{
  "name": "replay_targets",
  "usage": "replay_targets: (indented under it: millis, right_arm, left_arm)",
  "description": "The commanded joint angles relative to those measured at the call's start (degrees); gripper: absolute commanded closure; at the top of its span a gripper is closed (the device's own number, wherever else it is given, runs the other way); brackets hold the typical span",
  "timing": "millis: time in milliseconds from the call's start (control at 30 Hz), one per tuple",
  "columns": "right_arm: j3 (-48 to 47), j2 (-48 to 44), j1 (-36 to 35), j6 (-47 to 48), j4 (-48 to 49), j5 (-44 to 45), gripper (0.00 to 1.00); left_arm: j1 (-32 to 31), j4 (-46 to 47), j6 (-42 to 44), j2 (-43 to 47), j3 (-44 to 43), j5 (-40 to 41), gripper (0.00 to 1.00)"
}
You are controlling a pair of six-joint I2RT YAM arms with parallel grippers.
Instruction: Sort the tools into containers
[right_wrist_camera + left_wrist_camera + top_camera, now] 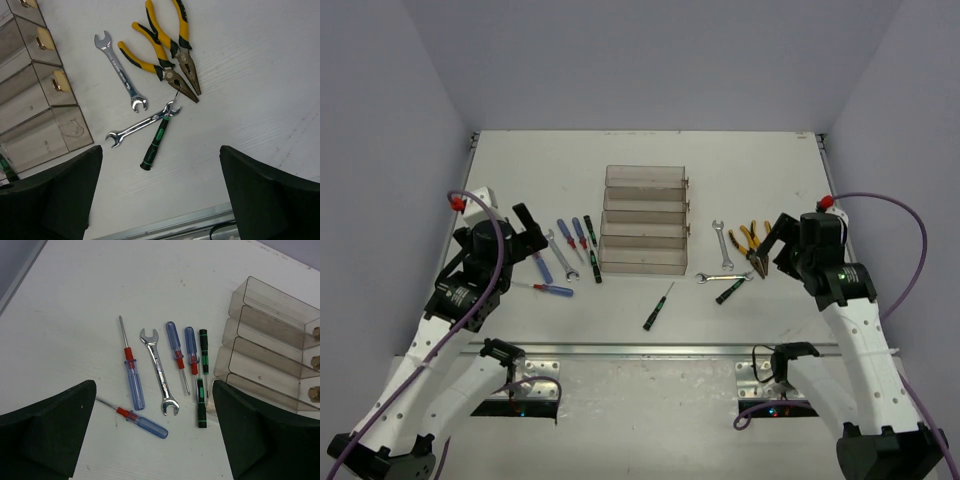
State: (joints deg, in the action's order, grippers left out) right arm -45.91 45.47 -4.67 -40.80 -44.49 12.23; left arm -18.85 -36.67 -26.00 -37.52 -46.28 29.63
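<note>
Left pincer [154, 407], right pincer [161, 165]: both spread wide, gripping nothing (poised over the surface [520, 160]). Trays [642, 268]: tools lie outside, screwdrivers [134, 386] to their left, pliers [172, 80] to their right.

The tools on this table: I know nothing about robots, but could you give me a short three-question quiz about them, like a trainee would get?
1. True or false: one of the trays already holds a wrench.
2. How many pairs of pliers are laid out? A) one B) two C) four
3. Which tool lies alone on the near side of the trays, apart from both groups of tools?

Key:
1. False. All four trays look empty.
2. B.
3. A black screwdriver with green marks.
</note>
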Motion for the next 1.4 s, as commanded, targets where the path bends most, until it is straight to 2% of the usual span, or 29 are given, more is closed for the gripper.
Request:
replay_targets:
  millis: [0,167,400,500,600,700,800,933,1067,1367]
  right_arm:
    - [-3.74,1.37,0.01,-4.87,-2.85,5.59,0.01]
    - [-2.97,0.47,0.01,-11.2,-4.53,8.05,0.01]
    - [-1.8,3.2,0.01,-15.15,-5.44,4.58,0.01]
    - [-0.35,5.68,0.01,-18.13,-5.7,0.07,0.01]
    - [4.87,8.06,-1.19,-24.97,-3.22,-5.42,0.02]
    - [10.51,9.87,-3.01,-30.36,-1.8,-3.2,0.08]
    - [12.12,12.08,-6.86,-34.08,-0.52,0.44,0.12]
    - [12.86,17.14,-10.07,-34.54,3.39,1.76,0.15]
    - [12.86,23.32,-13.36,-34.58,6.92,2.29,0.26]
    - [9.75,31.0,-16.88,-33.65,12.68,4.55,0.28]
  left_arm:
    - [-0.31,1.33,-0.63,0.34,-0.48,1.05,0.0]
    - [-0.31,1.42,-0.54,0.12,-0.48,0.8,0.0]
    - [-0.31,1.43,-0.63,0.52,-0.39,0.86,0.0]
    - [-0.31,1.6,-0.54,0.43,-0.3,0.52,0.0]
    - [-0.22,1.68,-0.38,-0.05,-0.3,0.18,0.0]
    - [-0.22,1.61,-0.37,-0.04,-0.23,0.08,0.0]
    - [-0.22,1.91,-0.29,0.28,-0.07,-0.29,0.0]
    - [-0.22,2.39,0.07,0.0,0.05,-1.23,0.0]
    - [-0.25,2.21,0.07,-0.57,-0.04,-1.15,0.0]
    - [-0.22,2.21,0.07,-1.08,0.05,-1.27,0.0]
